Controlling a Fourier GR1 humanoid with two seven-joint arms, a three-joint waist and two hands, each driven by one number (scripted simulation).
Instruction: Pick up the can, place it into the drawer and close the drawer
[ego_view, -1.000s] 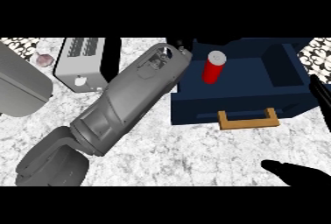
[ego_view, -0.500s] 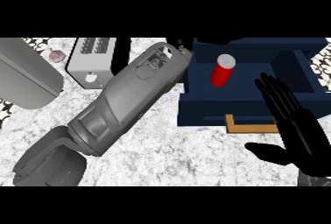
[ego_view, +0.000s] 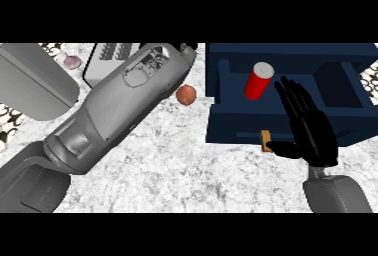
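red can (ego_view: 258, 81) lies in the open drawer (ego_view: 221, 120) — right hand (ego_view: 310, 132) flat beside it.

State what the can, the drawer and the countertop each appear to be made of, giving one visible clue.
Can: probably painted metal, smooth red body with a pale top. Drawer: likely painted wood or board, flat matte navy, with a tan handle. Countertop: looks like marble or stone, mottled grey-white veining.

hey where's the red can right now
In the head view the red can stands inside the open dark blue drawer at upper right, just left of the right hand's straight fingers.
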